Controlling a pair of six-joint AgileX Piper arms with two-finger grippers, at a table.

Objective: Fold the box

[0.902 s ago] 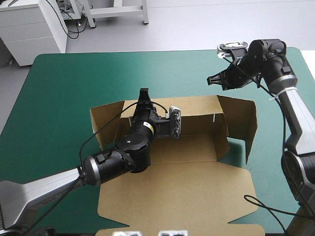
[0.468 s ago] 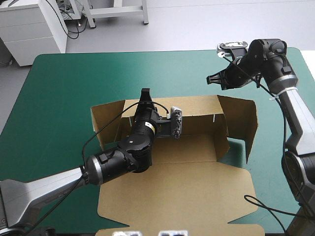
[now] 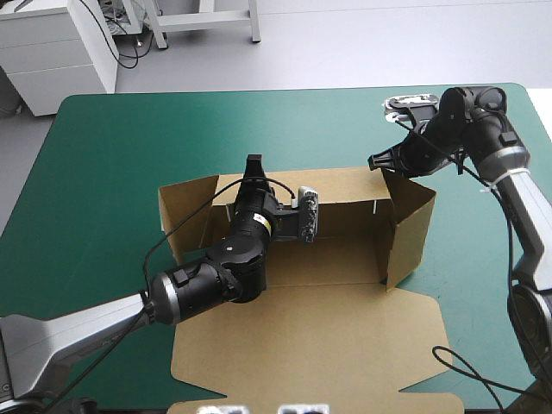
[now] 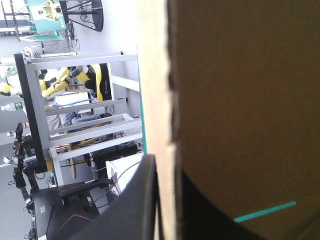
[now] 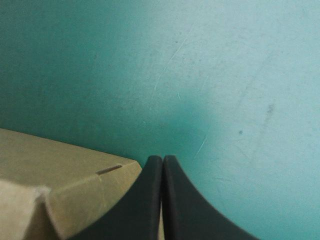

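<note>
The brown box lies mid-table with its back wall raised and its lid flat toward the near edge. My left gripper stands at the top of the back wall, shut on the box. In the left wrist view the board's edge runs between the black fingers. The right side wall stands roughly upright. My right gripper is shut, its tip against the box's far right corner. In the right wrist view that corner sits beside the gripper.
The teal-green cover surrounds the box on all sides. The box's left flap stands splayed outward. The lid's front tab reaches the table's near edge.
My right gripper has come down and toward the box's far right corner. The right side wall has swung inward from its splayed stand. The left gripper has held its place on the back wall.
</note>
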